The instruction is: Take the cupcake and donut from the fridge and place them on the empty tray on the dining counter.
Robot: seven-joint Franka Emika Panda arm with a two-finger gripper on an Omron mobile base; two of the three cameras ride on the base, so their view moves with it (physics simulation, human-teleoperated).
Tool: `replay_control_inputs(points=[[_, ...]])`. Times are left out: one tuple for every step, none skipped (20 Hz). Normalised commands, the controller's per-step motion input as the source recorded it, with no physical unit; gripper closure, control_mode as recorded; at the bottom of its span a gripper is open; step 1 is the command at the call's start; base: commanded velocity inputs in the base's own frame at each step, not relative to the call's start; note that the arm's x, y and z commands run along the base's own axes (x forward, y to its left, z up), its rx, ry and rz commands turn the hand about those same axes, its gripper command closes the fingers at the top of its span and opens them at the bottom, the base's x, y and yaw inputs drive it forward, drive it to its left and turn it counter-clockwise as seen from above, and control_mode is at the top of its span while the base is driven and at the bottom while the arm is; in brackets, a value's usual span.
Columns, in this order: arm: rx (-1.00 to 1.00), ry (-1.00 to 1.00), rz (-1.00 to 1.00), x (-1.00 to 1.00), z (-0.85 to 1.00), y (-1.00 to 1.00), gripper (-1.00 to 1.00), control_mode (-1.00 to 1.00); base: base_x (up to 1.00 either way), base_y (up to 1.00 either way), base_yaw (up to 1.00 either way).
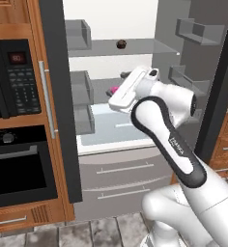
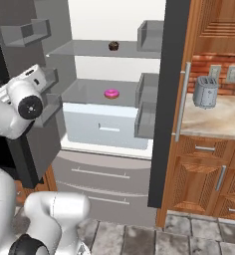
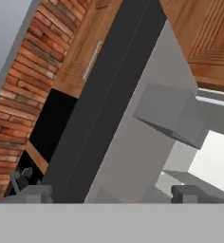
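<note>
**Asker:** Cupcake first, please. Where does it sit?

**Describer:** It is a small dark brown lump on the upper grey shelf inside the fridge, whose doors stand open on a white interior. In the left base view it appears near the middle of that shelf.

**Asker:** And the donut?

**Describer:** One shelf lower, a pink-iced ring lying flat above a white drawer. It is almost directly beneath the cupcake. In the left base view the robot's wrist covers most of it; a sliver of pink shows.

**Asker:** What is the gripper doing?

**Describer:** Its two dark finger tips stand wide apart at the bottom of the hand view, with nothing between them. Past them, a grey door bin on the fridge door's inner face, with dark door edge, wood cabinets and red brick beyond.

**Asker:** Anything else nearby?

**Describer:** A black microwave in wooden cabinetry left of the fridge, and a silver toaster on the wall counter to its right.
</note>
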Motion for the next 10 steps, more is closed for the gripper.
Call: replay_control_inputs(points=[[0.00,0.65,-0.25,-0.33,0.59,-0.99,-1.00,-1.00,0.00,0.00,0.00],[0.00,0.70,-0.27,-0.24,0.71,-0.89,-1.00,-1.00,0.00,0.00,0.00],[0.00,0.71,-0.29,-0.24,0.79,-0.77,-1.00,-1.00,0.00,0.00,0.00],[-0.01,0.71,-0.31,-0.21,0.91,-0.69,-1.00,-1.00,0.00,0.00,0.00],[-0.01,0.68,-0.31,-0.27,0.99,-0.65,-1.00,-1.00,0.00,0.00,0.00],[0.00,0.63,-0.31,-0.37,0.99,-0.65,-1.00,-1.00,0.00,0.00,0.00],[0.00,0.58,-0.35,-0.48,0.81,-0.61,-1.00,-1.00,0.00,0.00,0.00],[-0.01,0.57,-0.36,-0.51,0.65,-0.60,-1.00,-1.00,0.00,0.00,0.00],[-0.03,0.51,-0.40,-0.64,0.31,-0.64,-1.00,-1.00,0.00,0.00,0.00],[-0.03,0.31,-0.42,-0.76,0.00,-0.68,-1.00,-1.00,0.00,0.00,0.00]])
